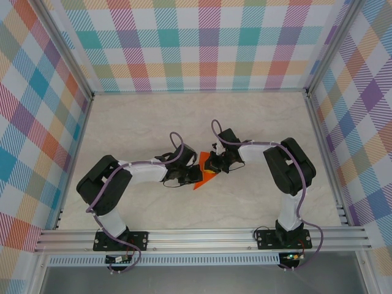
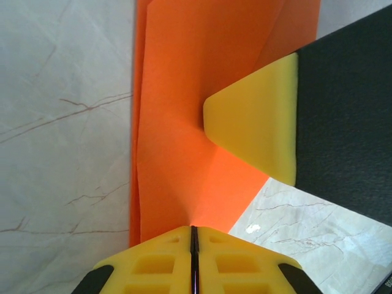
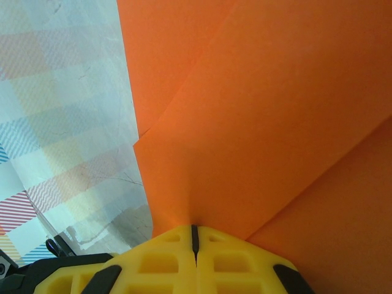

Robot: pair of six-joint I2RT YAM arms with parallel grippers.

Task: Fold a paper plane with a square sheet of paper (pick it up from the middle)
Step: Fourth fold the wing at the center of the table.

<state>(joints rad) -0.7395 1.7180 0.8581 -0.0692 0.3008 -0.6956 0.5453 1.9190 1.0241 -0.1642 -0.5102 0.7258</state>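
The left gripper (image 2: 193, 231) and right gripper (image 3: 194, 229) each pinch the part-folded paper (image 1: 201, 176), holding it between them near the table's (image 1: 257, 116) middle, likely so one anchors while the other creases.

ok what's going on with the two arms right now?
Both arms are working one thin bright orange sheet of paper over the middle of the pale marble-look table. The left gripper is shut on the paper from its side, and the right gripper is shut on it from the opposite side. The sheet shows overlapping folded layers and creases, but it is not a finished plane yet.
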